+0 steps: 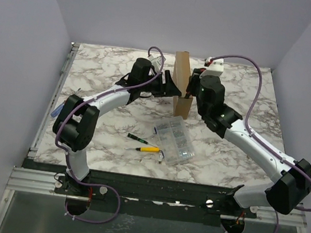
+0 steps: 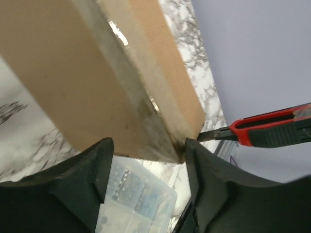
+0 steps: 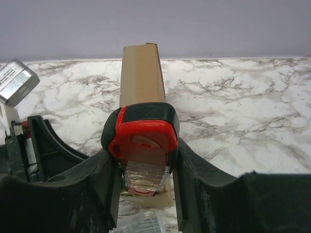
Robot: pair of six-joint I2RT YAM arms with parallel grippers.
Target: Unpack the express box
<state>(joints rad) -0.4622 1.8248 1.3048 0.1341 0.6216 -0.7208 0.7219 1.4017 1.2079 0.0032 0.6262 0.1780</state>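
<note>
First, from above: the express box (image 1: 182,79) stands on its thin edge near the back middle of the marble table (image 1: 108,81). The left gripper (image 1: 171,88) is at one side and the right gripper (image 1: 192,90) at the other. A clear case (image 1: 176,142) lies nearer the arms.

Next, the left wrist: its fingers (image 2: 82,184) stand apart around the box's end (squeezing or not, I cannot tell). A red and black knife (image 2: 272,128) has its tip at the box's edge.

Last, the right wrist: its fingers (image 3: 204,194) are clamped on the knife.
</note>
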